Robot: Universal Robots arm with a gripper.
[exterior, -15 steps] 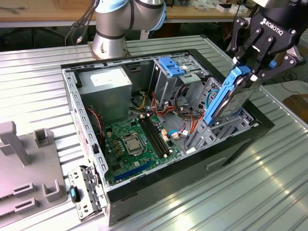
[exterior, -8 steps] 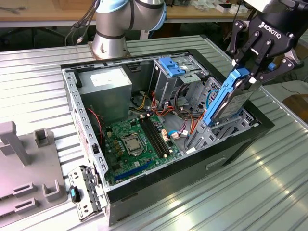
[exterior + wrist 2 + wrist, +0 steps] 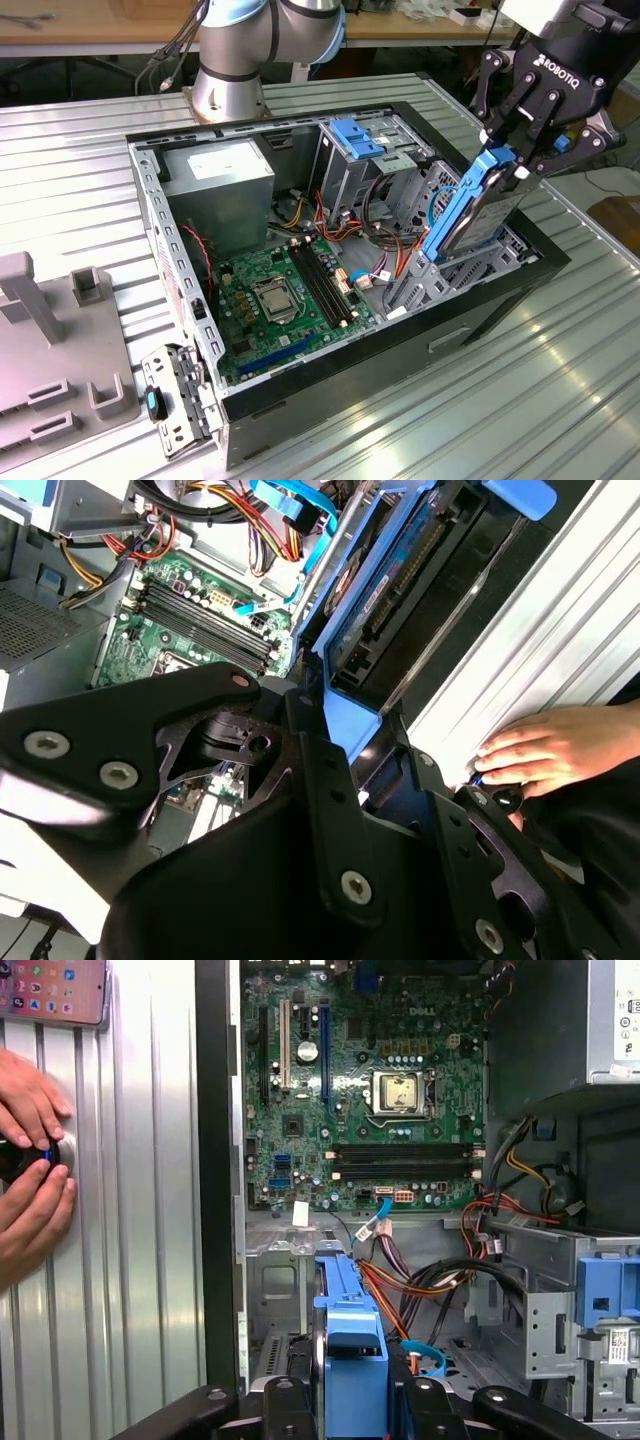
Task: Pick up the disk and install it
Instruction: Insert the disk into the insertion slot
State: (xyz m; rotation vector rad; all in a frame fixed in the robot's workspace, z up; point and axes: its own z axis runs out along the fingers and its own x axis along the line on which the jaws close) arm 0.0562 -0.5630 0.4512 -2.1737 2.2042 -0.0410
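My tool (image 3: 515, 160) is clamped on the disk (image 3: 470, 215), its black fingers closed over the upper end. The disk stands on edge, tilted. Its top leans toward the exterior view's right and its lower end is down among the grey metal drive bays, at the corner of the open computer case (image 3: 150, 215) on that same side. I cannot tell whether the lower end is seated in a bay or only resting against it.

In the exterior view the disk is a flat rectangular slab with a bright blue plastic rail running the length of its near edge and a dull grey face behind it. In the second wrist view the disk (image 3: 385, 605) shows a dark body framed in blue, with a strip of circuit board along it. In the first wrist view I see mostly its blue end (image 3: 350, 1345) between my fingers.

Inside the case lie the green motherboard (image 3: 285, 295) and a grey power-supply box (image 3: 215, 190). The case sits on a ribbed metal table (image 3: 70, 150), where a person's hands (image 3: 30, 1170) rest beside it.
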